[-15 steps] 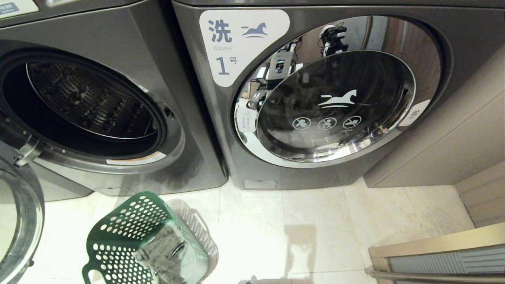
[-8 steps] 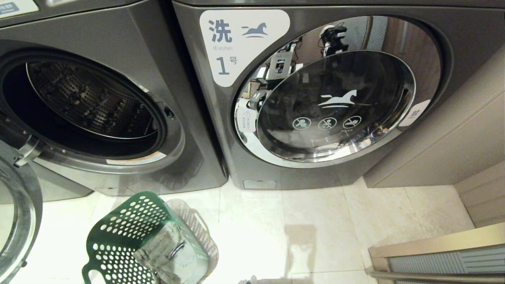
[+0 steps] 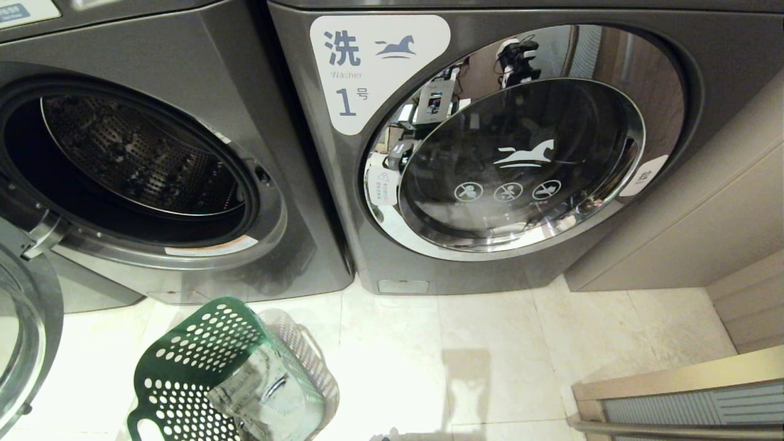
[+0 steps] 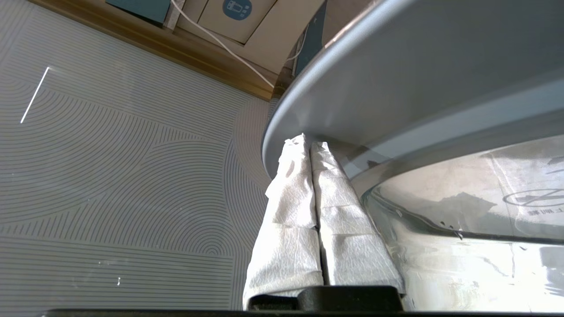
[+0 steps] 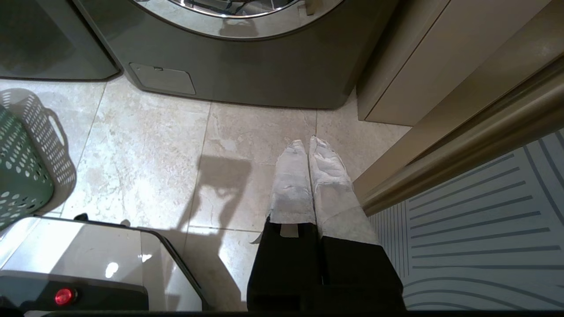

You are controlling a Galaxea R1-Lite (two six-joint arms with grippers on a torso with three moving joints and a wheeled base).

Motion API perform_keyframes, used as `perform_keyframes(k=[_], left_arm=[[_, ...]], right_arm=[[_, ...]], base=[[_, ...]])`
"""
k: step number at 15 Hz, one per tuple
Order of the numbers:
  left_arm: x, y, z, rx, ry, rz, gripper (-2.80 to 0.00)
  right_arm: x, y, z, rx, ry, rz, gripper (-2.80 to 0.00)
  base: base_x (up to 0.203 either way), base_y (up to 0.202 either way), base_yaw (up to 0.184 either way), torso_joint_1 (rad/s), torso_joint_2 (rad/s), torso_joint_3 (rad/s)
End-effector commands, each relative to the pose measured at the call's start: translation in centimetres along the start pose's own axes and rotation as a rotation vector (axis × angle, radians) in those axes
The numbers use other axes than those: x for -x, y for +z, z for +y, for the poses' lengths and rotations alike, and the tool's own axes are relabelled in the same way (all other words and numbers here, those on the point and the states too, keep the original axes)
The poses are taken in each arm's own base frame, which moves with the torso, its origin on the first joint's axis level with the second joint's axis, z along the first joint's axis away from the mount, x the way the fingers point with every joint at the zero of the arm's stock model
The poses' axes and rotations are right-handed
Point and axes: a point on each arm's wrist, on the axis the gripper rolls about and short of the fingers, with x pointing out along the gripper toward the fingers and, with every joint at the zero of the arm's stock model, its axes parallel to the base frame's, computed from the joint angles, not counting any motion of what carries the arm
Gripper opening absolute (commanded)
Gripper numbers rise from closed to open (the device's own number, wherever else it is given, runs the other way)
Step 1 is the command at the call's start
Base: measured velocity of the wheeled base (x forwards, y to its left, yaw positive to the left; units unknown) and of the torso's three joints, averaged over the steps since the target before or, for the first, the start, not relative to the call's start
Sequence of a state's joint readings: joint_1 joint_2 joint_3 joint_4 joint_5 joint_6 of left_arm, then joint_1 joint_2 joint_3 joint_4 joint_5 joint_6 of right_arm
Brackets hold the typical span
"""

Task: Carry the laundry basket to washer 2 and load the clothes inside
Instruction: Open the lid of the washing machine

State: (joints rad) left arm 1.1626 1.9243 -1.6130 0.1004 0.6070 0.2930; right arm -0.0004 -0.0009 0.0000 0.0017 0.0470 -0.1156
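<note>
The dark green laundry basket (image 3: 184, 367) sits tilted on the pale tiled floor at the lower left, and its edge also shows in the right wrist view (image 5: 17, 176). The clothes (image 3: 263, 392), folded pale denim, lie inside it. Behind it stands a dark grey washer with its drum (image 3: 135, 159) open; its number label is cut off. Its round door (image 3: 24, 343) hangs swung out at the far left. My left gripper (image 4: 308, 141) is shut and empty, its padded tips against the door's grey rim (image 4: 396, 88). My right gripper (image 5: 307, 145) hangs shut and empty over the floor.
The washer labelled "1" (image 3: 508, 159) stands to the right with its door closed. A beige cabinet (image 3: 704, 202) and a raised metal threshold (image 3: 674, 392) bound the right side. My own base (image 5: 88, 255) shows beside the basket.
The open door at the far left has swung a little further outward. The basket, the clothes and the right arm have not moved.
</note>
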Motion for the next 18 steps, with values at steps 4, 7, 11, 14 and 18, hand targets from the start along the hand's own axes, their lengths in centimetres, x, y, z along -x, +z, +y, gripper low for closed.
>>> perform_keyframes(k=[4,7,11,14,18], left_arm=[[0.2,-0.3,0.3,-0.003,0.003,0.008,-2.8],[2.4,0.3,1.9,0.023,0.006,-0.031,-2.8],[9.7,-0.8,5.1,0.049,-0.048,-0.118,-2.8],[17.1,-4.3,7.3,0.048,-0.226,-0.241,-2.8],[24.3,-14.8,9.0,-0.032,-0.541,-0.362,-2.8]], right_arm=[[0.0,0.0,0.0,0.001,0.0,0.001,-2.8],[0.0,0.0,0.0,0.001,0.0,0.001,-2.8],[0.0,0.0,0.0,0.001,0.0,0.001,-2.8],[0.0,0.0,0.0,0.001,0.001,0.001,-2.8],[0.0,0.0,0.0,0.001,0.001,0.001,-2.8]], base=[[0.0,0.0,0.0,0.0,0.0,0.0],[0.0,0.0,0.0,0.0,0.0,0.0],[0.0,0.0,0.0,0.0,0.0,0.0],[0.0,0.0,0.0,0.0,0.0,0.0],[0.0,0.0,0.0,0.0,0.0,0.0]])
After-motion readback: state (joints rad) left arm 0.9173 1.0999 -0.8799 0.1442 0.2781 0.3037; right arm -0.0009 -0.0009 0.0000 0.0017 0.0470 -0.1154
